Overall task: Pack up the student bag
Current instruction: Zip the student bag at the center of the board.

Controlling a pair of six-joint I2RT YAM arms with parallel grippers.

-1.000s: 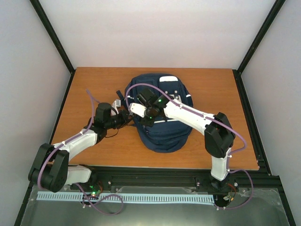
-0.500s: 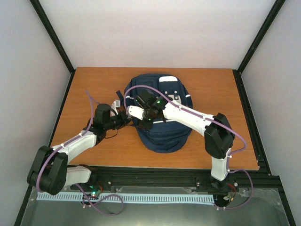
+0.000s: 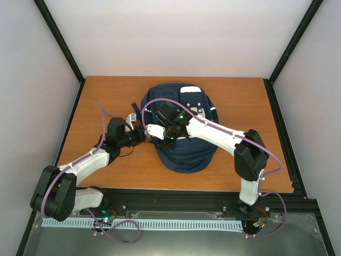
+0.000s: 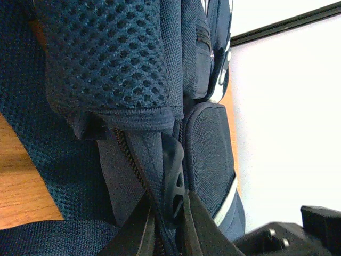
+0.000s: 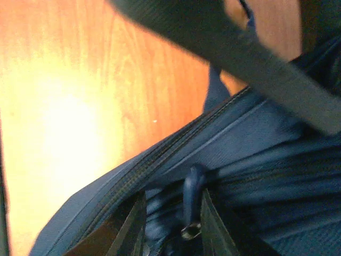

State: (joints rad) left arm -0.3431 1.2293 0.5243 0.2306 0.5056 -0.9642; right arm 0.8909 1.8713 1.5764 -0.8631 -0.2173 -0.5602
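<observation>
The student bag (image 3: 186,144), a navy blue backpack with white stripes and a white patch, lies flat in the middle of the wooden table. My left gripper (image 3: 143,133) is at the bag's left edge. In the left wrist view it (image 4: 169,226) is shut on the bag's side seam beside a dark plastic loop (image 4: 173,178). My right gripper (image 3: 162,136) is over the bag's left side, close to the left gripper. In the right wrist view its jaws (image 5: 169,224) stand narrow around a blue zipper pull (image 5: 193,194), which rests against the right finger by the zip line (image 5: 160,152).
The wooden table (image 3: 106,96) has black frame rails (image 3: 277,122) along its sides and white walls behind. The right arm (image 3: 224,133) reaches across the bag. A dark strap (image 5: 250,58) crosses the top of the right wrist view.
My right gripper has shifted a little toward the near side along the bag's left part. The left gripper has stayed at the bag's left edge.
</observation>
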